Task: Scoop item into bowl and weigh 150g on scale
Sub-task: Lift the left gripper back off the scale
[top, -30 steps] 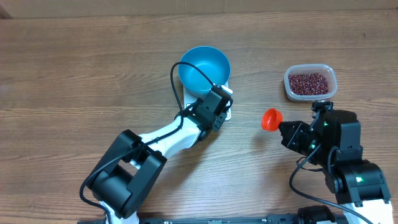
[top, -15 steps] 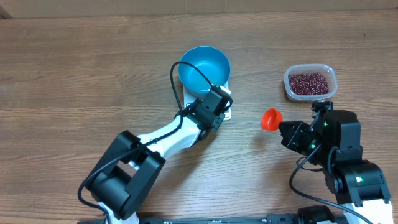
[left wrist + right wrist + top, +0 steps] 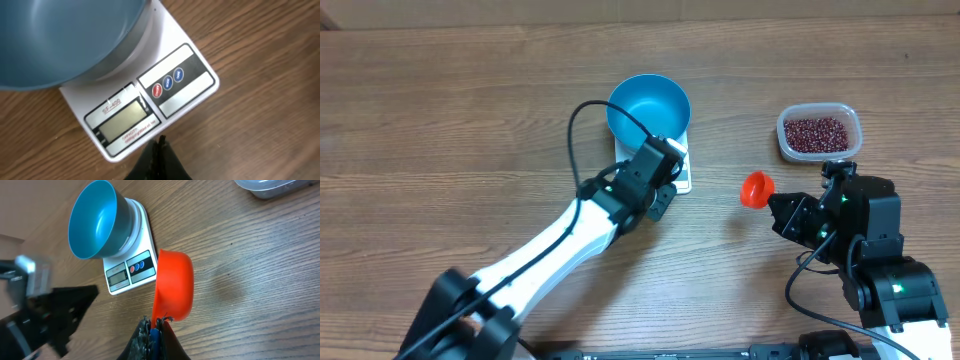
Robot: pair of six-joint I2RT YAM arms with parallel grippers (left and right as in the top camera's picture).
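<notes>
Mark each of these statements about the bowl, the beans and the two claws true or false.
1. The round bright blue bowl sits on the flat white kitchen scale. True.
2. The bowl holds dark red beans. False: it is empty, and the beans lie in the clear plastic tub.
3. The right claw is shut on the orange plastic scoop. True.
4. The left claw grips the bowl's rim. False: it is shut on nothing, just off the scale's display edge.
</notes>
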